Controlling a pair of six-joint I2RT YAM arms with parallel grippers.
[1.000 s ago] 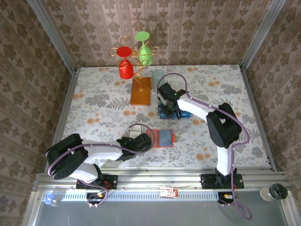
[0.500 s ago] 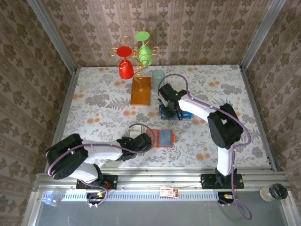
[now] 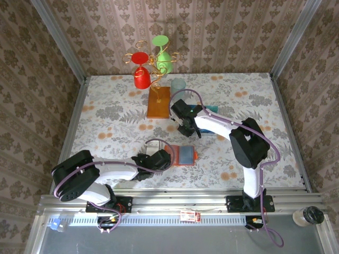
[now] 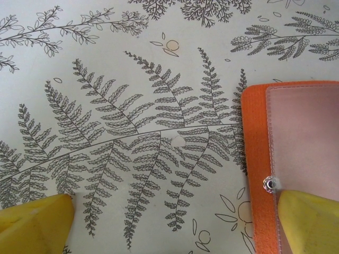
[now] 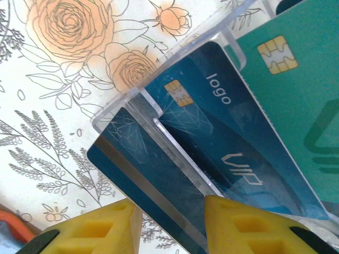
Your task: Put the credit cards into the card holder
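Note:
The orange-red card holder (image 3: pixel 183 155) lies open near the table's front, a blue card showing in its pocket. My left gripper (image 3: pixel 159 160) is open wide beside it. Its right finger (image 4: pixel 310 222) rests by the snap (image 4: pixel 270 183) on the holder's orange edge (image 4: pixel 254 148). The credit cards (image 5: pixel 212 121) stand slanted in a clear slotted rack (image 3: pixel 210 114): two dark blue ones and a teal one (image 5: pixel 296 90). My right gripper (image 5: pixel 172 227) hangs over the rack's end, jaws part open. The outermost dark blue card (image 5: pixel 153 174) lies between its yellow fingers.
A gold wire stand with a red and a green cup rises from an orange-brown base (image 3: pixel 159 101) at the back. A pale tumbler (image 3: pixel 178 84) stands beside it. Patterned walls enclose the table on three sides.
The right gripper's jaws have parted from shut, and that arm has shifted left and a little nearer. The left arm and the card holder have stayed still.

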